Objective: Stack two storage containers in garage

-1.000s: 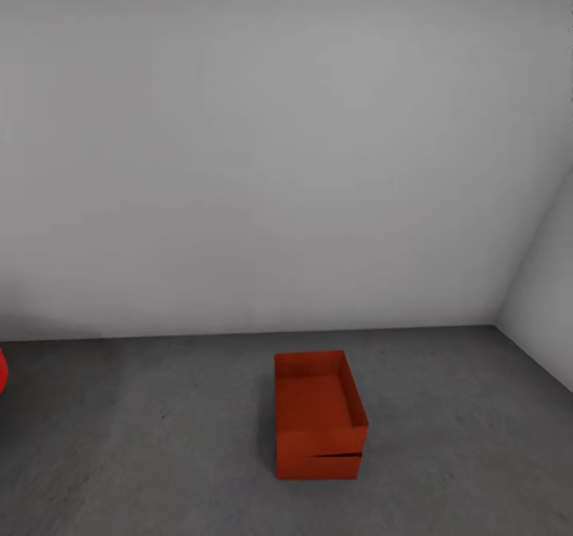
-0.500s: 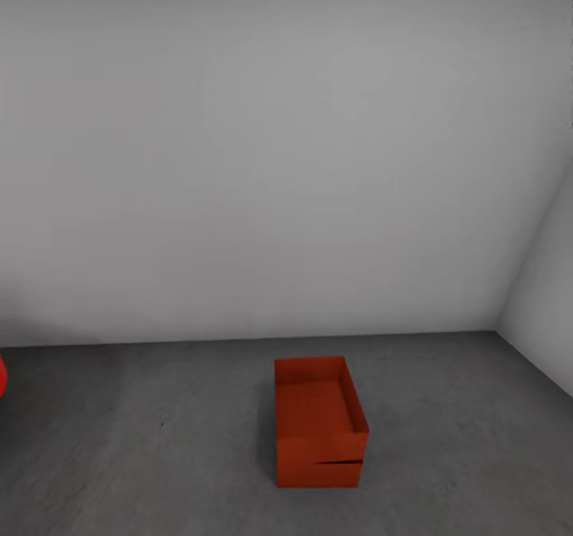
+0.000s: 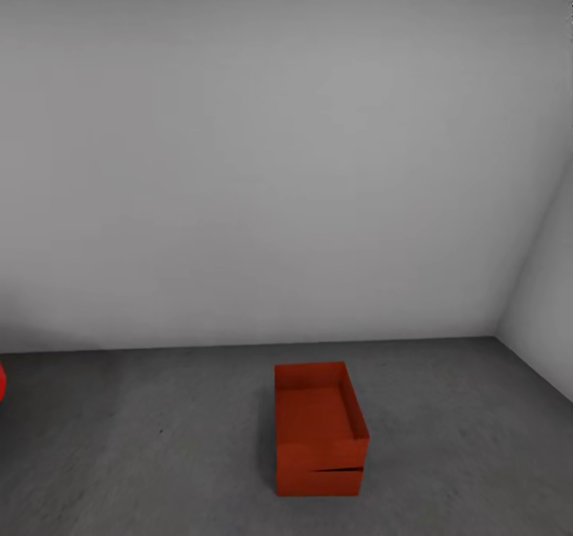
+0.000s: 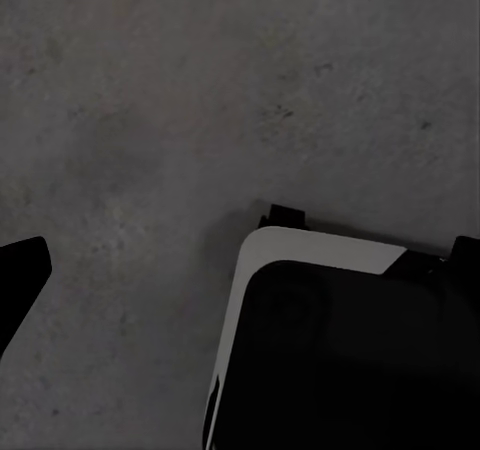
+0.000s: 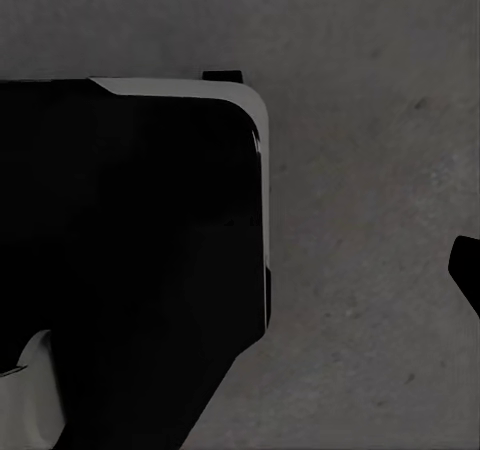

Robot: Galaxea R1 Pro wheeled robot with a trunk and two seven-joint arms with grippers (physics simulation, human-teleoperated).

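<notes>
The two storage containers are stacked in the garage, straight ahead in the head view. The upper red-orange bin (image 3: 317, 409) sits open-topped and slightly askew on the lower bin (image 3: 318, 481), which rests on the dark grey concrete floor (image 3: 159, 448). Both bins stand alone, well away from my arms. In the left wrist view a dark fingertip (image 4: 20, 278) shows at the picture's edge over bare concrete. The right wrist view has another fingertip (image 5: 468, 270) at its edge. Nothing lies between the fingers of either gripper.
A plain grey-white wall (image 3: 278, 162) rises just behind the stack and meets a side wall (image 3: 549, 313) at the right. A sliver of the red car (image 3: 2, 381) shows at the far left. My black and white base (image 4: 340, 360) (image 5: 130, 250) stands on the concrete below the wrists.
The whole head picture has slid down a little and the ceiling line now shows, so the camera moved. The stacked bins have not shifted on the floor.
</notes>
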